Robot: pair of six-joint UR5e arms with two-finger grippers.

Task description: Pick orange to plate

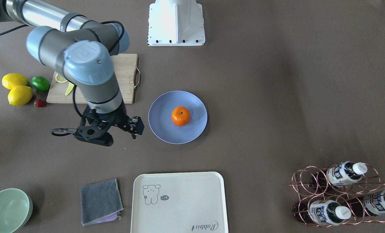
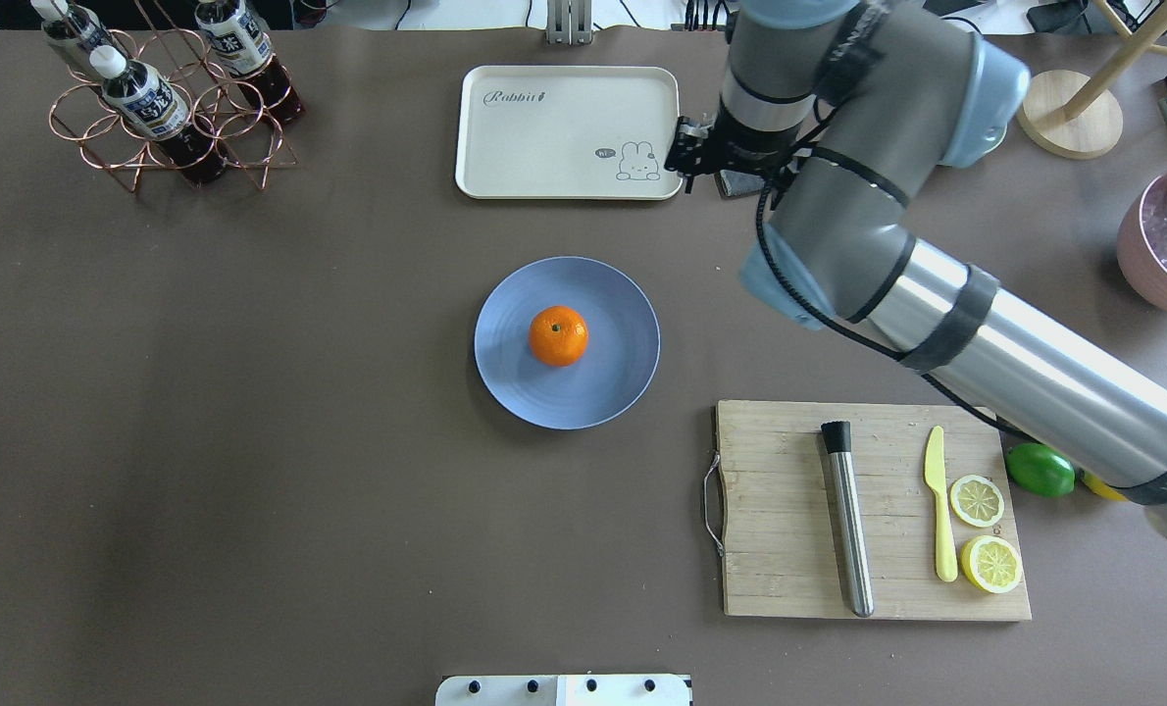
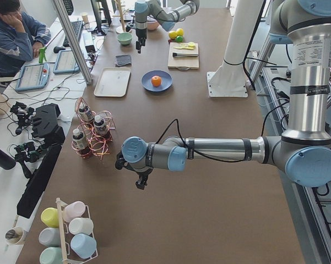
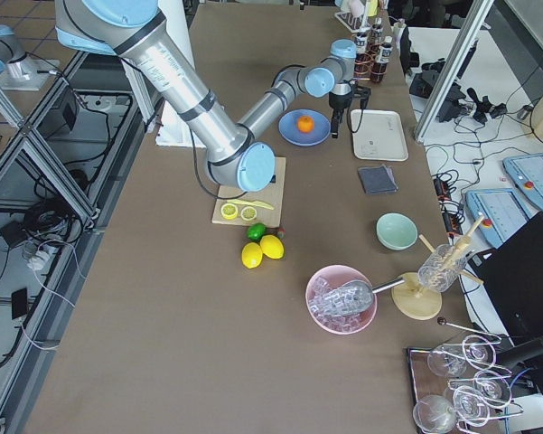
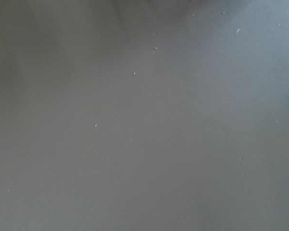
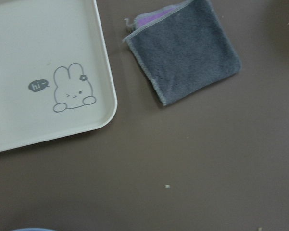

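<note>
one small, round, bright orange mandarin-like fruit (image 1: 181,116), stem dot up, found resting near the middle of the round matte periwinkle-blue plate (image 1: 161,124), free of any grip. placement judged complete; nothing visibly left beyond clearing the arm. right end effector (image 1: 131,127) logged just beside the plate, above the bare brown worktop (image 1: 260,129), apart from the rim; cannot tell whether spread or pressed together, no fruit in it. right wrist view: cream rectangular tray (image 6: 43,72) and folded grey cloth (image 6: 182,53) only. left end effector (image 3: 142,181) well apart, near the copper wire bottle rack (image 3: 93,137); state not determinable from that side view.
</note>
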